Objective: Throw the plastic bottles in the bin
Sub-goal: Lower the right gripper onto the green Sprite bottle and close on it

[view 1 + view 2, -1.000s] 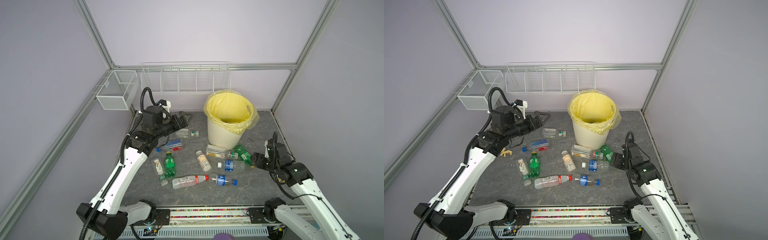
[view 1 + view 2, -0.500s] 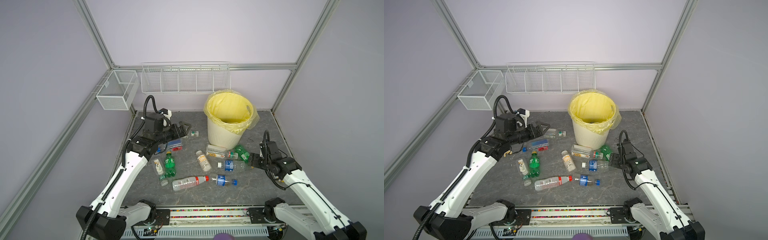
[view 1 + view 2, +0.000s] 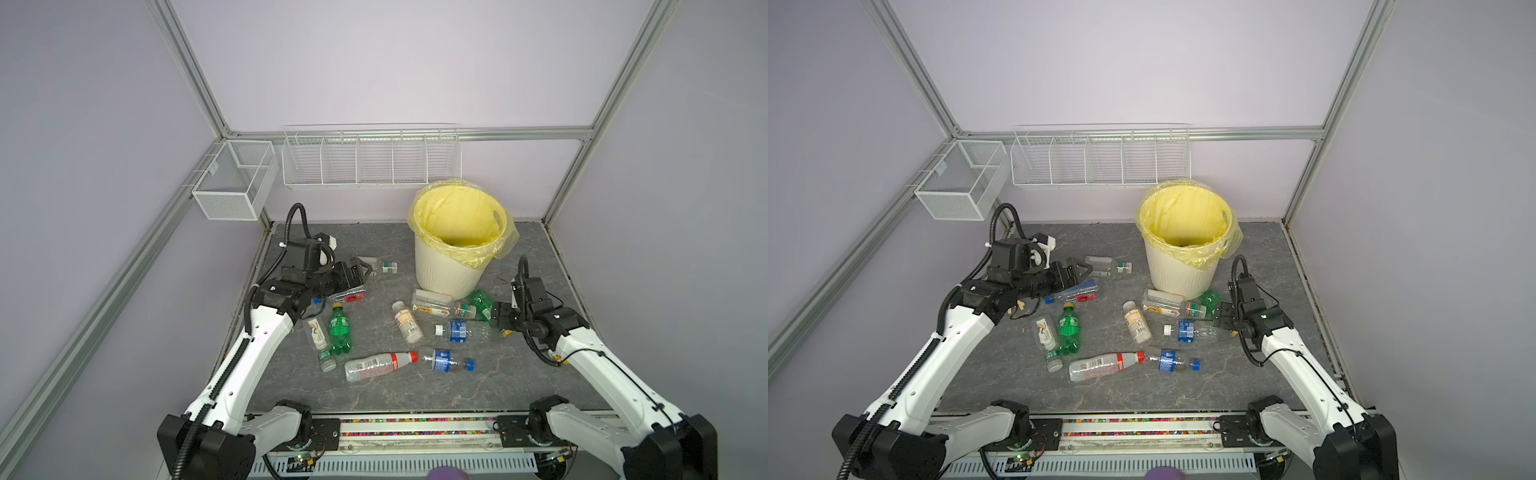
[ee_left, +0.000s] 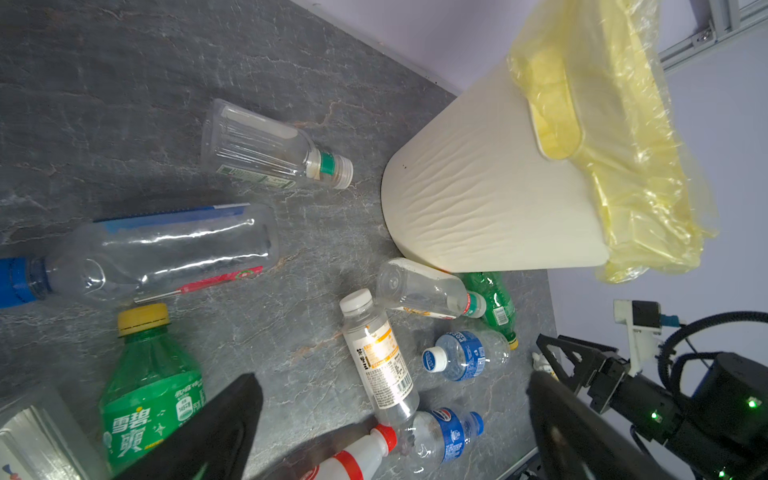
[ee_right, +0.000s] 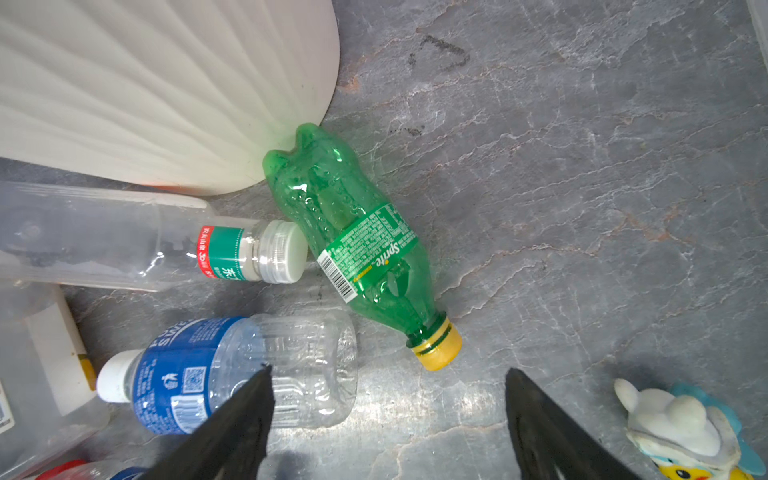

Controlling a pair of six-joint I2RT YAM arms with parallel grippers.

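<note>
Clock read as in both top views, 12 toward the back wall (image 3: 374, 83). At 10 o'clock of the worktop (image 3: 415, 390), left hand (image 3: 360, 266) spread wide, holding nothing, hovering above a blue-capped bottle (image 3: 351, 296), tips pointing toward 3 o'clock at a clear bottle (image 3: 382, 266) with a green neck band. At 6 o'clock of that hand, a green bottle (image 3: 340, 328) with a yellow cap lying beside a clear white-labelled bottle (image 3: 316, 332). Near 6 o'clock of the worktop, a red-labelled bottle (image 3: 376, 365) end to end with a blue-labelled bottle (image 3: 442, 360); in the middle, an orange-labelled bottle (image 3: 407, 323). Bin (image 3: 444, 270) upright at 1 o'clock, yellow bag (image 3: 505, 241) over its rim; every bottle in sight lying outside it, two close against its foot. At 3 o'clock, right hand (image 3: 496, 316) wide open and empty, low over the worktop, one finger over the base of a white-capped bottle (image 5: 232, 370), second green bottle (image 5: 353, 245) just ahead, toy figure (image 5: 685, 432) beside the other finger.
</note>
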